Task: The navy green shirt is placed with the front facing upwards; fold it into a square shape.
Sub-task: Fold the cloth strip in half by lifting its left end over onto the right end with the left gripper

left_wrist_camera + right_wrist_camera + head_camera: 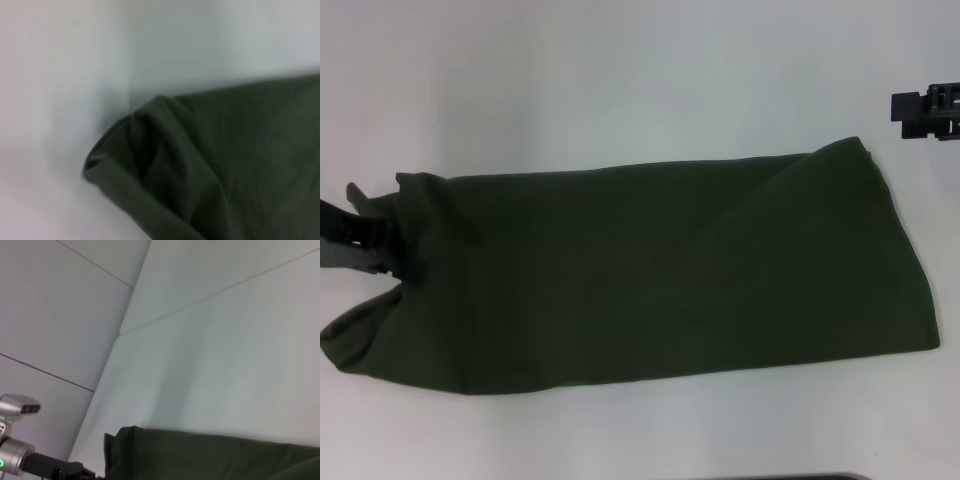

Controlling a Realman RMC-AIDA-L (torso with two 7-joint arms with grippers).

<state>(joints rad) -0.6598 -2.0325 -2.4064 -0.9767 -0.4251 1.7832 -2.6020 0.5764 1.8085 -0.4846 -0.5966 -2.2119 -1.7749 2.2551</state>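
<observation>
The navy green shirt (pixel 650 270) lies on the white table as a long dark olive band running left to right, plain side up, no lettering showing. My left gripper (pixel 360 235) is at the band's left end, shut on a bunched fold of the cloth, with a small tuft sticking up behind it. The left wrist view shows that rumpled end of the shirt (pixel 200 170) close up. My right gripper (pixel 928 112) hangs above the table past the shirt's far right corner, apart from the cloth. The shirt's edge (pixel 210 455) also lies low in the right wrist view.
The white table (pixel 620 80) stretches behind and in front of the shirt. A dark object's edge (pixel 780 477) shows at the near table edge. The left arm (pixel 20 460) appears in the right wrist view, with pale wall panels (pixel 60 305) behind.
</observation>
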